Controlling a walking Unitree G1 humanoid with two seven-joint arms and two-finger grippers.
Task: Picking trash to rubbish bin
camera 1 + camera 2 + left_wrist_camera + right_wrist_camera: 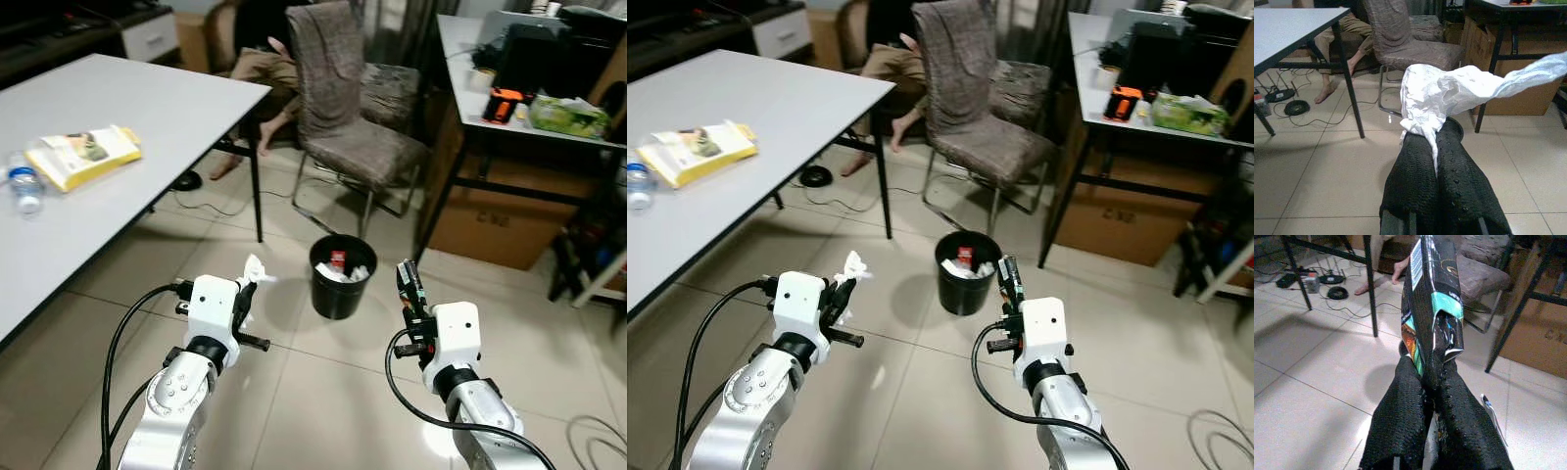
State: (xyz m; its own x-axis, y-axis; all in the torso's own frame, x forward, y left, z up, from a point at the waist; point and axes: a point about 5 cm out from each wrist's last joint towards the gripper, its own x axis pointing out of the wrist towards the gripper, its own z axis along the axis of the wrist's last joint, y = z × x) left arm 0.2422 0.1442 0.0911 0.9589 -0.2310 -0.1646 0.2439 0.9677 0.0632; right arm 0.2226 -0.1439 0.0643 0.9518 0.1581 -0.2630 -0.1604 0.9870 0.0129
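A small black rubbish bin (pixel 341 277) stands on the tiled floor ahead, with some trash inside. My left gripper (pixel 247 290) is shut on a crumpled white tissue (pixel 256 268), held above the floor to the left of the bin; the tissue (pixel 1444 95) sticks out past the black fingers (pixel 1415 176). My right gripper (pixel 406 286) is shut on a flattened dark snack wrapper (pixel 1431 303) with teal and orange print, held upright just right of the bin. Both hands are short of the bin, not over it.
A white table (pixel 147 108) at left carries a yellow packet (pixel 83 155) and a water bottle (pixel 24 184). A grey covered chair (pixel 343 108) stands behind the bin, and a person's legs (pixel 260 83) show beyond it. At right, a desk (pixel 509 98) stands over a cardboard box (pixel 500 223).
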